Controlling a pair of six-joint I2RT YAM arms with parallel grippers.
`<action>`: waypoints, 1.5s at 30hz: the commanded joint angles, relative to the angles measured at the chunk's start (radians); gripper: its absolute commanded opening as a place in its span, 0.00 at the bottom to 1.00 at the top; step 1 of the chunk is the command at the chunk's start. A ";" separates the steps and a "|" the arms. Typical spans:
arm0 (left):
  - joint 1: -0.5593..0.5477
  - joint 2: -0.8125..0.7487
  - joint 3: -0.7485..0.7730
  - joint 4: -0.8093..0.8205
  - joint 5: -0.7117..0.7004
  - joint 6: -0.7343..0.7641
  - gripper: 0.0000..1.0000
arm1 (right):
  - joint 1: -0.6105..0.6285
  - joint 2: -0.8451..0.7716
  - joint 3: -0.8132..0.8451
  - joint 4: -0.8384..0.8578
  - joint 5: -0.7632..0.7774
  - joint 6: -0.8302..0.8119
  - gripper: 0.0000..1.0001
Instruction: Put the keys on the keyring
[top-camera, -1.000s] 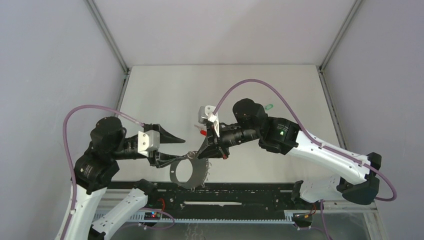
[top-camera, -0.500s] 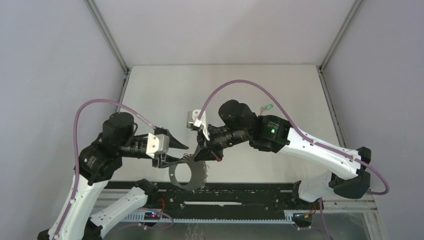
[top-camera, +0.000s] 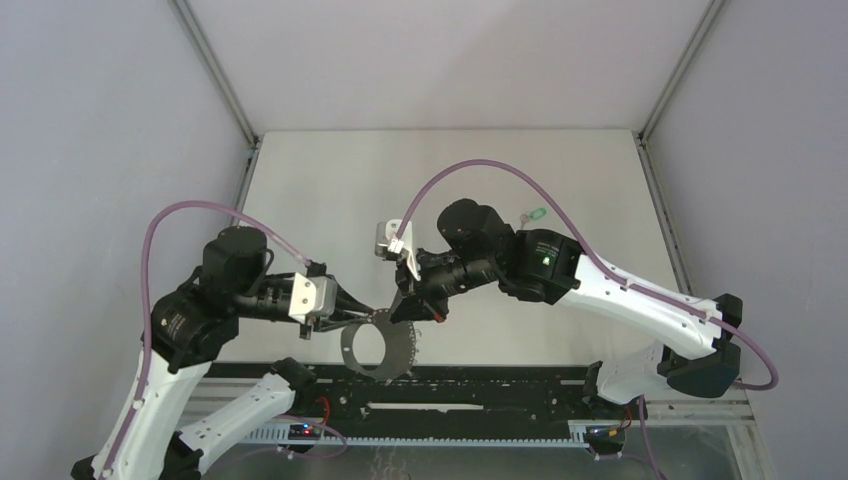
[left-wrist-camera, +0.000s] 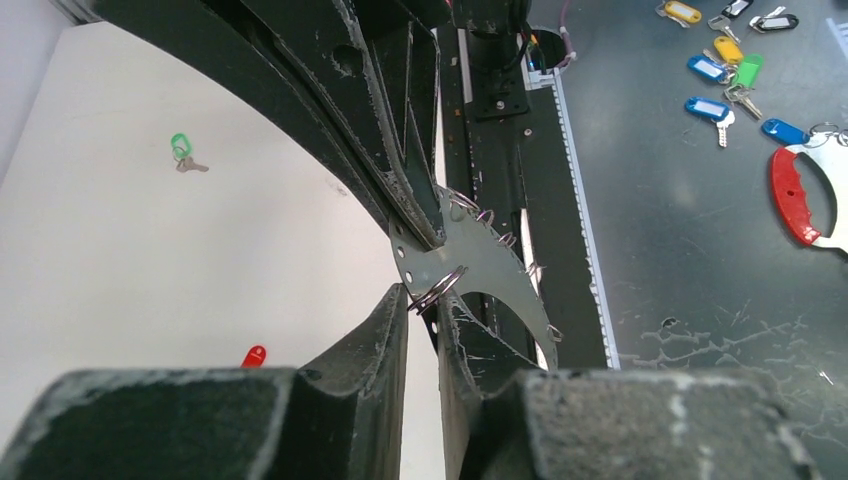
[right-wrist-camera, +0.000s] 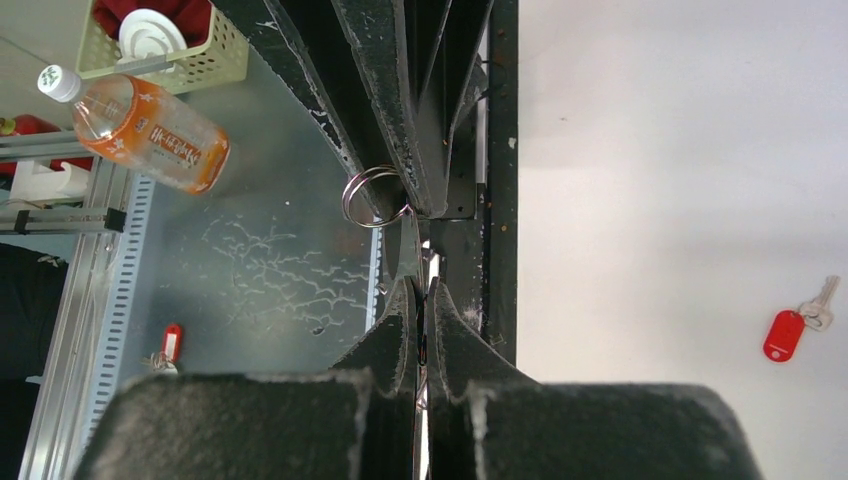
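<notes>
**Two-arm hold above the near edge of the tabletop** (top-camera: 330, 190). The right fingers (right-wrist-camera: 395, 322) are pressed fully together on the thin edge of the keyring (top-camera: 398, 352), a grey crescent plate with small wire rings along its rim. They hold it clear of the surface, apparently so that one wire ring (left-wrist-camera: 440, 288) at its tip stands free. The left fingers (left-wrist-camera: 385, 330) face them, narrowed to a slim gap with that ring at their tips; whether they pinch it cannot be told. Probable aim: to steady or spread the ring for threading. Neither key is on it: the red key (right-wrist-camera: 785, 333) lies on the tabletop close by, the green key (top-camera: 537, 213) well apart, farther back. An orange-labelled bottle (right-wrist-camera: 140, 125) lies off the tabletop; its print is too small to read, and no other writing is legible
</notes>
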 joint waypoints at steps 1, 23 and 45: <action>-0.016 0.006 0.043 0.011 0.022 -0.002 0.20 | -0.008 -0.008 0.037 0.014 -0.018 0.018 0.00; -0.067 -0.019 0.073 -0.028 -0.094 0.133 0.40 | -0.048 0.032 0.091 -0.066 -0.123 0.047 0.00; -0.108 -0.035 0.083 -0.174 -0.251 0.387 0.35 | -0.054 0.034 0.100 -0.107 -0.154 0.034 0.00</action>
